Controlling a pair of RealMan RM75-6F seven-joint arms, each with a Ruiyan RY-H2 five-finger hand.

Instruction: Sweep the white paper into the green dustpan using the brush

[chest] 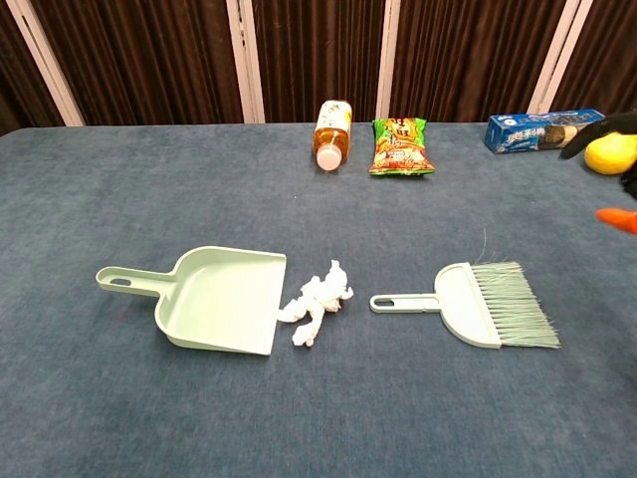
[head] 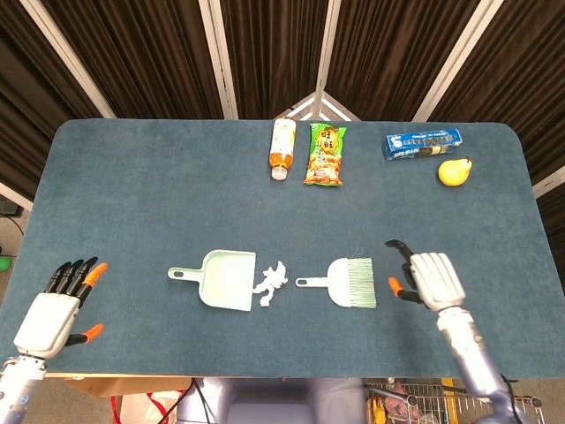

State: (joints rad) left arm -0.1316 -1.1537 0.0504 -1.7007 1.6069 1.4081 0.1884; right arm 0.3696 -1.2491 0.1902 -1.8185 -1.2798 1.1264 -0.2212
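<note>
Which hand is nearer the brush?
Right. The right hand hovers just right of the brush; the left hand sits at the table's far left edge, beyond the dustpan.

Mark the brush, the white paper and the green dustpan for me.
brush (head: 346, 282): head view, on the pale green back just above the bristles.
white paper (head: 270, 283): head view, on the middle of the crumpled piece.
green dustpan (chest: 221, 299): chest view, on the bare pan floor.
</note>
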